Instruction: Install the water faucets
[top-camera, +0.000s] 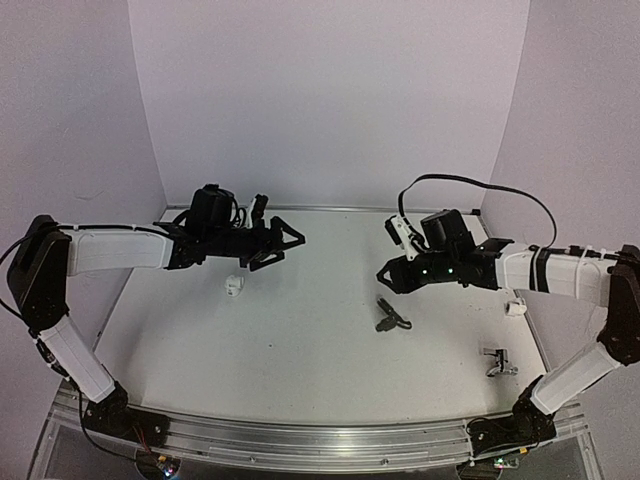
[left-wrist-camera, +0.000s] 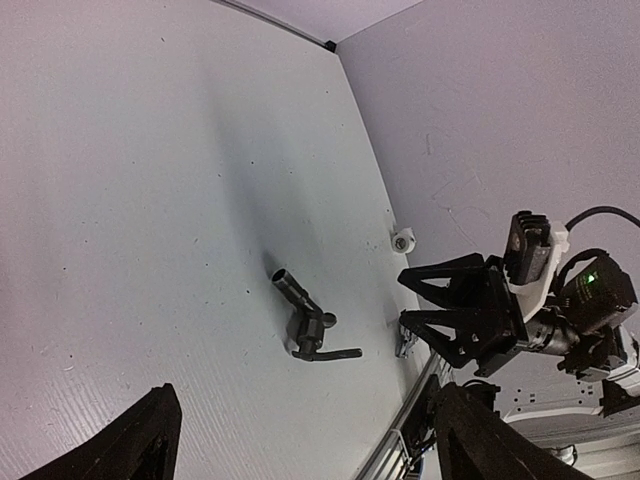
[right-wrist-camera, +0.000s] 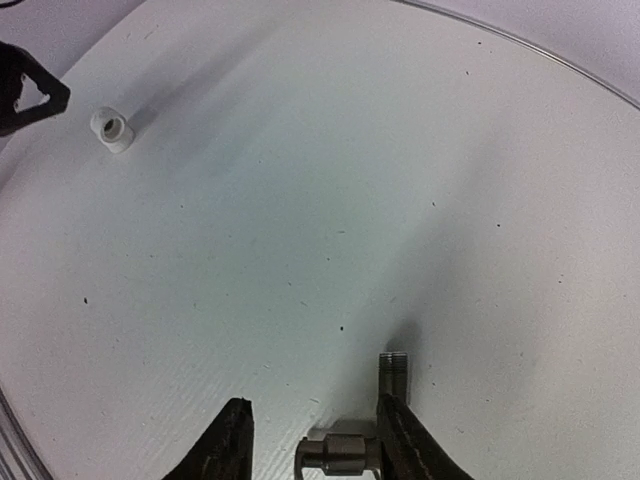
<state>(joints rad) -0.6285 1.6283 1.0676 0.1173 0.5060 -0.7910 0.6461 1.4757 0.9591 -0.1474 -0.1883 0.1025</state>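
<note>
Two lying loose on table (top-camera: 300, 360), none installed: dark faucet (top-camera: 390, 316) at centre below right gripper (top-camera: 383, 275), silver faucet (top-camera: 497, 361) near right. I am seeing left gripper (top-camera: 283, 245) and right fingers spread, empty.

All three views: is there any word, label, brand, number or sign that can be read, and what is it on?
None: no readable text in any view.
The dark faucet, the silver faucet and the white fitting show no markings that can be made out.
The right arm shows only a green light, with no lettering.
</note>
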